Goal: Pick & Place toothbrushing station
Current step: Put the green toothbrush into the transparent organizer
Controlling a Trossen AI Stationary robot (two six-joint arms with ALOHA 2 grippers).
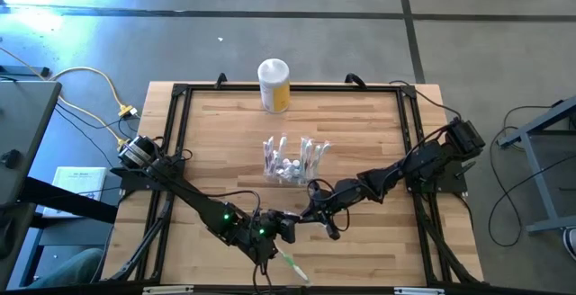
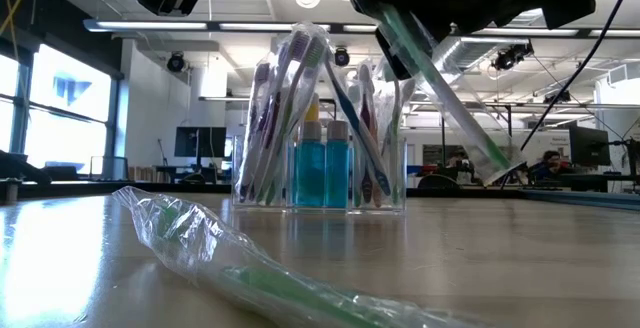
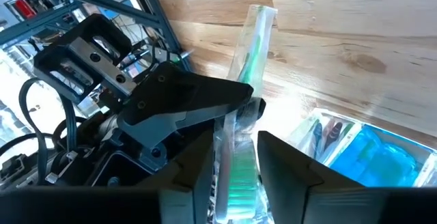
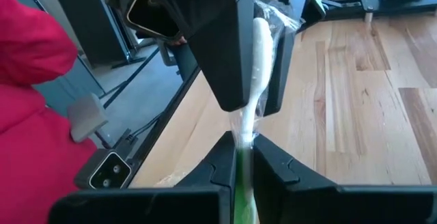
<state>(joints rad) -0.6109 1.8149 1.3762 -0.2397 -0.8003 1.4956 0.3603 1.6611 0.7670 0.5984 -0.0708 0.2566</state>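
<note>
The toothbrushing station (image 1: 292,160) is a see-through holder full of wrapped toothbrushes and small blue bottles. It stands on its base at mid-table and also shows in the low view (image 2: 320,158). A green-and-white toothbrush in a clear wrapper (image 2: 440,93) is held in the air in front of it. My left gripper (image 1: 286,227) and my right gripper (image 1: 317,212) face each other, both shut on this toothbrush. A second wrapped green toothbrush (image 1: 293,265) lies flat on the table near the front edge. My left gripper pinches the wrapped toothbrush (image 3: 235,166) between its two fingers. The toothbrush runs along the fingers and out past their tips. It is lifted clear of the table and slants in the low view. My right gripper pinches the same toothbrush at a green stretch (image 4: 242,176) between its two fingers, coming from the opposite side. The white handle (image 4: 258,53) runs on along the fingers into the left gripper. The wrapper is gathered at the fingertips.
A yellow canister with a white lid (image 1: 274,84) stands at the table's far edge. A black frame (image 1: 180,97) runs round the tabletop. A person in red (image 4: 34,80) is beyond the table's edge in the right wrist view. Bare wood lies right of the station.
</note>
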